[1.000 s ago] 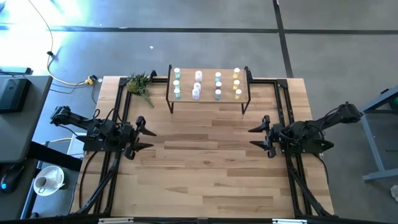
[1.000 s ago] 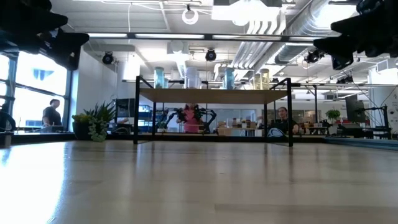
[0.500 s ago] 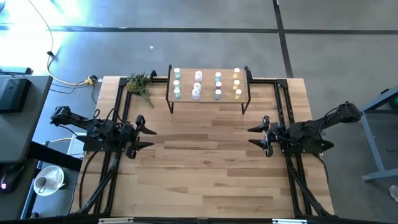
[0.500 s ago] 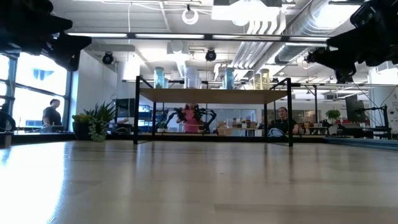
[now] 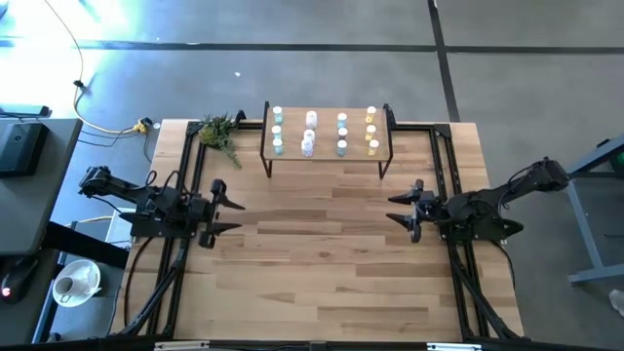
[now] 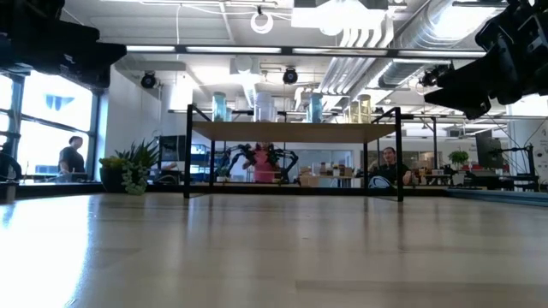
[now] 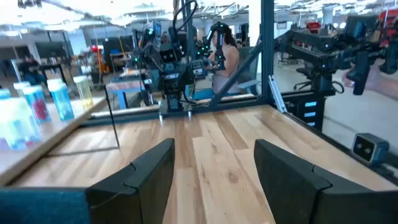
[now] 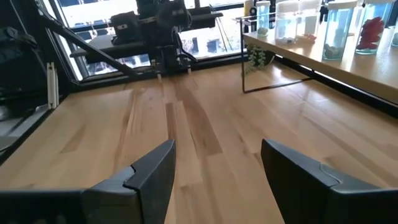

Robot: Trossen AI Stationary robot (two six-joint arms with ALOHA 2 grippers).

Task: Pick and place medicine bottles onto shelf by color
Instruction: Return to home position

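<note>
Table: light slatted wood top [image 5: 322, 273], filled the centre of the top-down frame, black rails down both sides.
Shelf: small wood board on thin black legs [image 5: 292, 136], upper centre of the top-down frame, at the table's far edge.
Bottles: all stood upright on the shelf in four short columns by colour. From frame left to right they ran teal bottles [image 5: 277, 130], white bottles [image 5: 310, 120], blue bottles [image 5: 342, 134], yellow bottles [image 5: 371, 132]. Count per column was too small to read.
Left claw: [image 5: 238, 217] sat at middle left of the top-down frame, just inside the table's left edge, pointed at frame centre. Fingers were about half open and held nothing; its wrist view showed only table between them.
Right claw: [image 5: 390, 209] sat at middle right, facing the left one. It was also about half open, with nothing held.
Spacing: claws were well apart from each other and from the shelf.
Low view: shelf at frame centre with bottles on top, dark arms in the upper left and upper right corners.
Plant: small green sprig [image 5: 219, 132] lay at the table's upper-left corner, just beside the shelf.
Background: open workshop with ceiling ducts; a person [image 6: 71, 158] stood at far left.
</note>
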